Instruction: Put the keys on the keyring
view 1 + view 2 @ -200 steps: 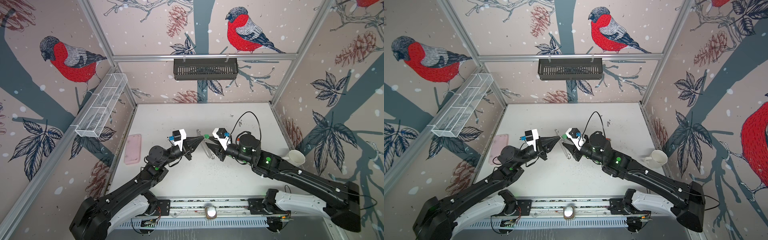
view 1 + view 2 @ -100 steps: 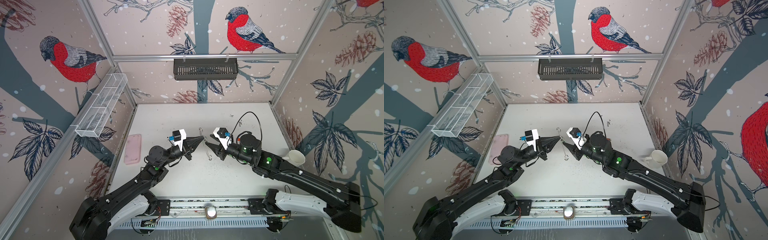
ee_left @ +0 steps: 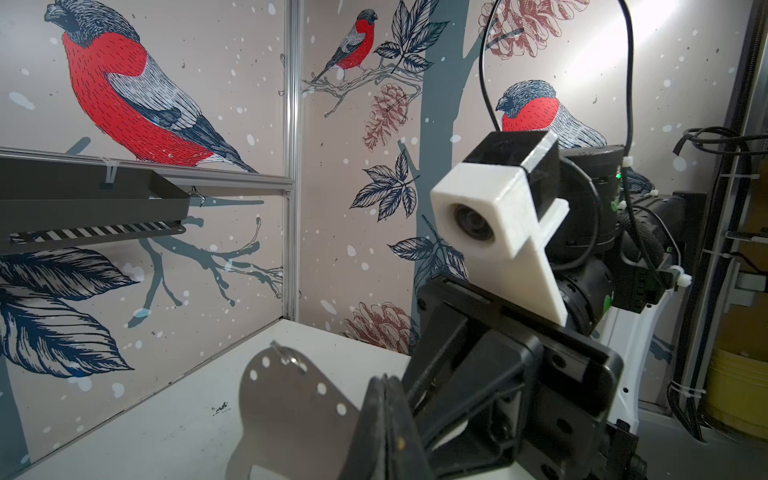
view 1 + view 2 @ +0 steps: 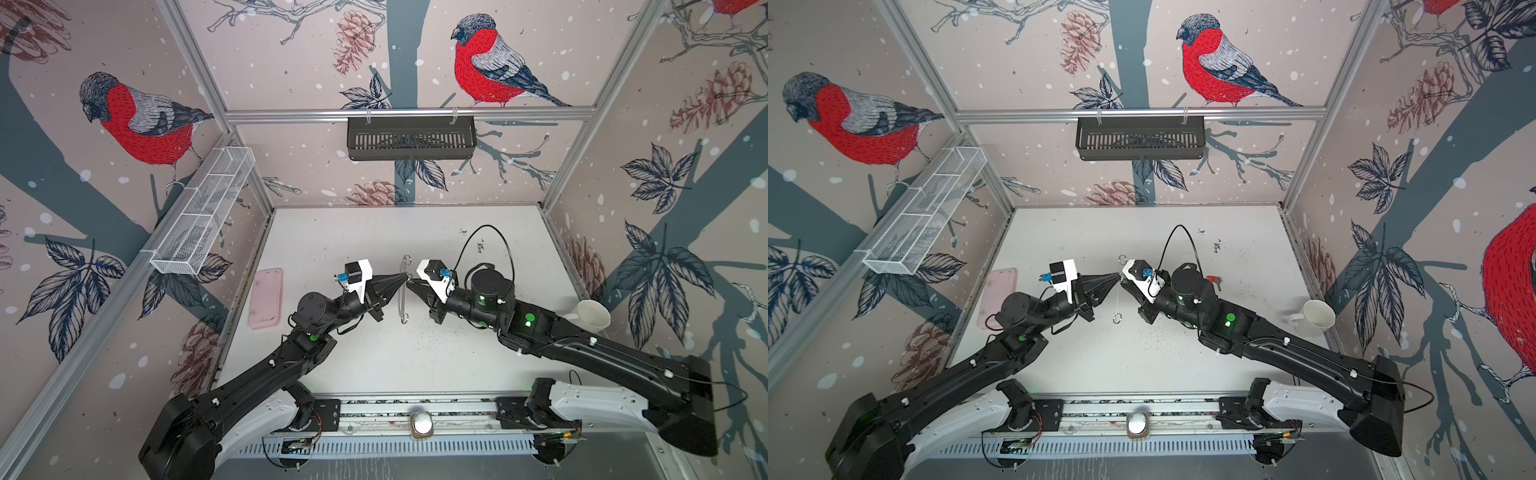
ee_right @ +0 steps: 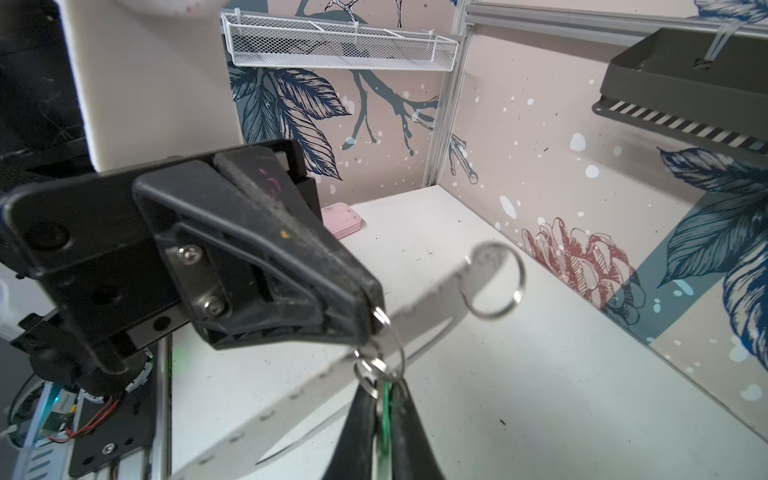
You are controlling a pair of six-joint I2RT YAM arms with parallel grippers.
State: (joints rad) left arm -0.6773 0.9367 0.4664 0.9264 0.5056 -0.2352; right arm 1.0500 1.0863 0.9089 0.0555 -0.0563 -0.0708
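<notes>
Both grippers meet tip to tip just below the centre of both top views. Your left gripper [image 4: 404,279] is clamped shut on the keyring [image 4: 402,305]. There the keyring shows edge-on as a thin upright sliver crossing the gripper's tip. In the left wrist view its flat grey face, with a row of small holes, sticks out past the closed fingers [image 3: 386,424]. Your right gripper [image 4: 409,285] is closed too. In the right wrist view its two fingers [image 5: 361,440] pinch the green-tagged key [image 5: 385,415], whose tag shows as a thin green strip between them. A cluster of small rings [image 5: 380,361] bunches between the two gripper tips, against the plate's edge. You cannot tell whether any of them is threaded through a hole. A larger ring [image 5: 519,276] hangs from the plate's far end. The red-tagged key [image 4: 1213,279] lies on the white table [image 4: 1183,365] right of centre, just behind the right arm's wrist and apart from both sets of fingers. The pink case [image 4: 266,297] lies at the table's left edge, and the white mug [image 4: 590,316] stands at its right edge.
</notes>
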